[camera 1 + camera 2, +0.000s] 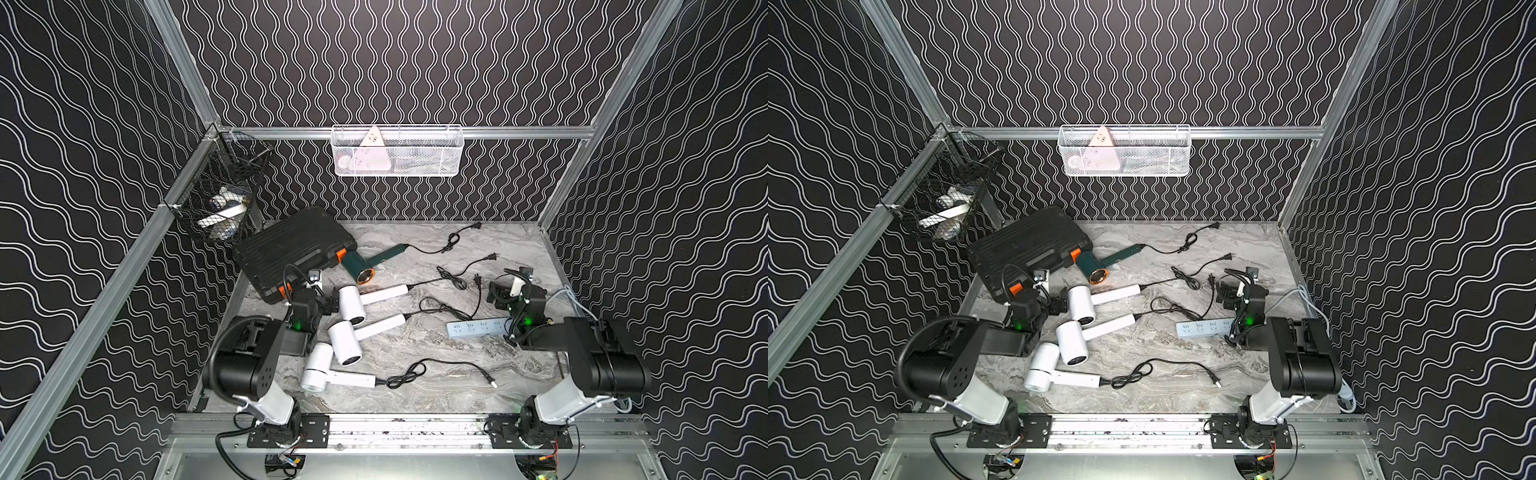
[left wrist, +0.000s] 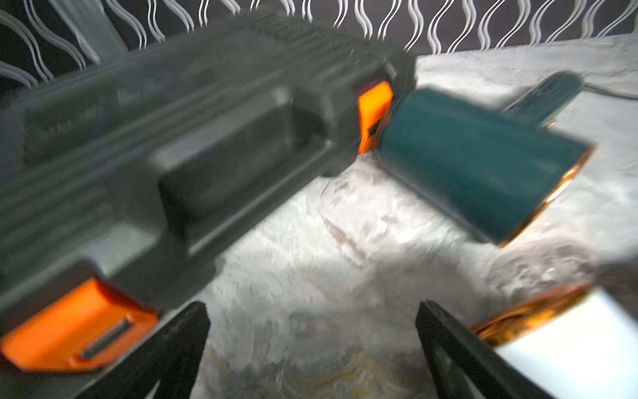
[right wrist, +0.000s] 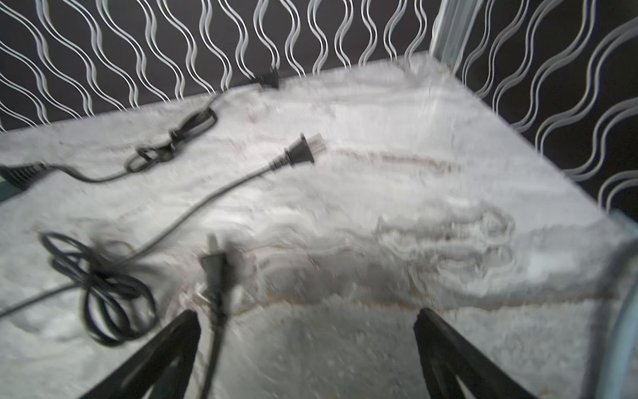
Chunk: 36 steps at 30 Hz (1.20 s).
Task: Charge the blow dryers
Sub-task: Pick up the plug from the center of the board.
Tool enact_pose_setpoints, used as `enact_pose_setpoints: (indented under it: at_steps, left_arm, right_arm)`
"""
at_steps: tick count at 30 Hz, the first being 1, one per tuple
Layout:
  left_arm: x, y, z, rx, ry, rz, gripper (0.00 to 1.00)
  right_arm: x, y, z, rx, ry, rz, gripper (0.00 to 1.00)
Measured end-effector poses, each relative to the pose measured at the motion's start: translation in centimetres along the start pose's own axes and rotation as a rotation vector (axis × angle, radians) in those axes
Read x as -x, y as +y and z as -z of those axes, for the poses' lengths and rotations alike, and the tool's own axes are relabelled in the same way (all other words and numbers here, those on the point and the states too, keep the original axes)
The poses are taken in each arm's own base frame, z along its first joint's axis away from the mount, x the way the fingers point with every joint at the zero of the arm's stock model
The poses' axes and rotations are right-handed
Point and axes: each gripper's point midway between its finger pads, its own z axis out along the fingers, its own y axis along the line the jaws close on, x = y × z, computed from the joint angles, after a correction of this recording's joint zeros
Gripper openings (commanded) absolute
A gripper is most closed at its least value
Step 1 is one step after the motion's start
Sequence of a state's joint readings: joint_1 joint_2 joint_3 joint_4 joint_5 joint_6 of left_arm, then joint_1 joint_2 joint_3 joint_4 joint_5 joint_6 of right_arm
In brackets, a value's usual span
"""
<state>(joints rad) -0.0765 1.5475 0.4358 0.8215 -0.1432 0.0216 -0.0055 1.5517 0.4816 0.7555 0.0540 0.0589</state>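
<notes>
Three white blow dryers (image 1: 352, 305) (image 1: 344, 343) (image 1: 318, 370) lie in a row on the marble table, their black cords trailing right. A dark green blow dryer (image 1: 361, 268) (image 2: 476, 162) lies against the black case (image 1: 291, 249). My left gripper (image 1: 326, 304) (image 2: 310, 307) is open and empty, just left of the farthest white dryer's barrel (image 2: 569, 345). My right gripper (image 1: 496, 293) (image 3: 306, 312) is open and empty over bare table. One plug (image 3: 214, 262) lies just ahead of its fingers, another plug (image 3: 300, 152) farther off.
A pale blue power strip (image 1: 478, 328) lies beside the right arm. A white wire basket (image 1: 397, 151) hangs on the back wall and a black wire basket (image 1: 220, 195) on the left wall. Cord loops (image 1: 451, 282) lie across the table's middle.
</notes>
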Motion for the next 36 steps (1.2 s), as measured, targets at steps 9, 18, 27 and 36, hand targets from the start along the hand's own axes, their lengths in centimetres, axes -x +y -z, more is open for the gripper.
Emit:
enact_pose_setpoints:
  at_steps: [9,18,27,36]
  left_arm:
    - [10.2,-3.1,4.3,-0.033,-0.031,0.089,0.99]
    - [13.6,-12.3,11.4,-0.351,0.058,0.135,0.99]
    - [6.3,-20.9,19.3,-0.595,0.377,-0.082,0.99]
    - [-1.2,-27.0,24.8,-0.739,0.546,-0.331,0.99]
  right_arm:
    - [9.2,7.2,0.5,0.056,0.128,-0.097,1.0]
    - [0.9,4.9,3.6,0.07,0.614,-0.548,1.0]
    - [1.1,6.1,11.8,0.259,0.705,-0.735,1.0]
    - [-1.3,6.3,16.0,0.239,0.774,-0.82,1.0]
